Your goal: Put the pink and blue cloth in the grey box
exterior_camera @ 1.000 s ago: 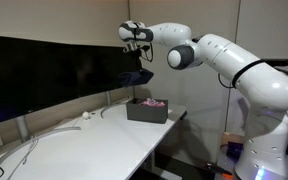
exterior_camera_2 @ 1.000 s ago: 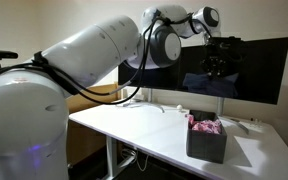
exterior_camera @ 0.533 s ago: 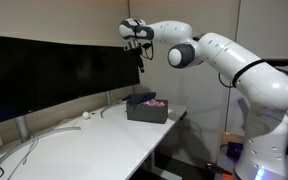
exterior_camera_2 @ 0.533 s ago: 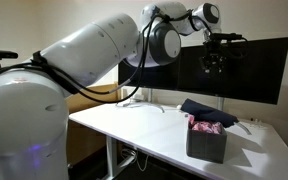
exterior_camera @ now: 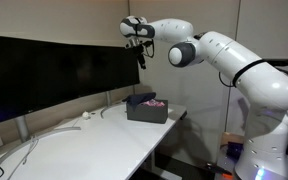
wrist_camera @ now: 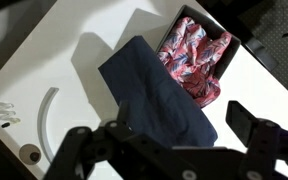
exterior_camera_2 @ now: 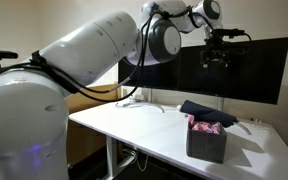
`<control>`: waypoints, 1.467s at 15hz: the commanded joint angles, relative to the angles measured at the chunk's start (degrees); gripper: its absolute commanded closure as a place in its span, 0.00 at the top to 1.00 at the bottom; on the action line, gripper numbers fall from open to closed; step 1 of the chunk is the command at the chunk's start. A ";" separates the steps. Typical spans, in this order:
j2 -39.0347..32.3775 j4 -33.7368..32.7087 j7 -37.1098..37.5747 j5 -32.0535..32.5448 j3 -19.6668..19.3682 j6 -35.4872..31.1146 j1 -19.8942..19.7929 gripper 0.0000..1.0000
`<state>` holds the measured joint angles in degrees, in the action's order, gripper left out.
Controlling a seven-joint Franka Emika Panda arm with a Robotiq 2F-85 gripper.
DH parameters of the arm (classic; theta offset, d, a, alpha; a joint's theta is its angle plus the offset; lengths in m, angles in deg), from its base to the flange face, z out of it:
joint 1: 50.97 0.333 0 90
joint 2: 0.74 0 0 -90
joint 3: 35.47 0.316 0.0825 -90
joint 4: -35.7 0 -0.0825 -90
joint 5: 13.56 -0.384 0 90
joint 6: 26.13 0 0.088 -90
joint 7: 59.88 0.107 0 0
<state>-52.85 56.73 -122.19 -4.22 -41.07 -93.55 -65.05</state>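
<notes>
My gripper (exterior_camera: 140,55) hangs high over the desk, and in the wrist view its fingers stand open (wrist_camera: 164,137) with nothing between them. Far below it the grey box (exterior_camera: 147,113) stands on the white table. The pink cloth (wrist_camera: 196,55) lies crumpled inside the box (wrist_camera: 230,42). The blue cloth (wrist_camera: 149,95) lies across the top of the box, hanging out over its rim. Both exterior views show it draped at the box's edge (exterior_camera_2: 198,107), with the pink cloth (exterior_camera_2: 206,124) in the box (exterior_camera_2: 206,144) under the gripper (exterior_camera_2: 220,58).
A wide black monitor (exterior_camera: 44,75) stands along the back of the table (exterior_camera: 94,150). A white cable (wrist_camera: 42,115) curves over the tabletop, with a small white object (exterior_camera: 86,116) near it. The table edge runs close to the box.
The gripper opened and let go of the blue cloth, which fell from mid-air onto the top of the box. The gripper stayed high.
</notes>
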 commanded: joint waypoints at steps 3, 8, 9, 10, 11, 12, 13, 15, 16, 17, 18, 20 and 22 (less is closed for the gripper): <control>3.01 2.27 -9.27 0.86 0.15 3.24 0.25 1.00; 4.10 1.75 -15.16 0.25 0.56 4.06 1.10 1.00; 4.28 1.55 -14.39 -0.60 1.02 3.69 1.08 1.00; 4.35 1.11 -11.45 -1.70 1.54 2.82 1.17 1.00; 4.48 0.87 -8.53 -2.59 1.94 2.42 1.42 1.00; 4.56 0.57 -5.96 -3.51 2.38 1.66 1.47 1.00; 4.67 0.44 -2.97 -4.28 2.69 1.35 1.68 1.00; 4.85 -0.02 4.20 -6.54 3.76 0.00 1.82 1.00; 4.99 -0.18 7.44 -7.53 4.23 -0.66 1.87 1.00; 5.19 -0.42 10.25 -8.35 4.69 -1.57 1.67 1.00; 5.50 -0.64 12.46 -9.07 5.07 -2.77 1.29 1.00; 5.23 0.34 10.54 -7.33 4.52 -2.86 2.21 1.00; 5.62 0.21 12.67 -7.61 4.77 -3.88 2.13 1.00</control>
<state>-47.92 55.78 -109.64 -12.01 -36.51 -97.02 -62.95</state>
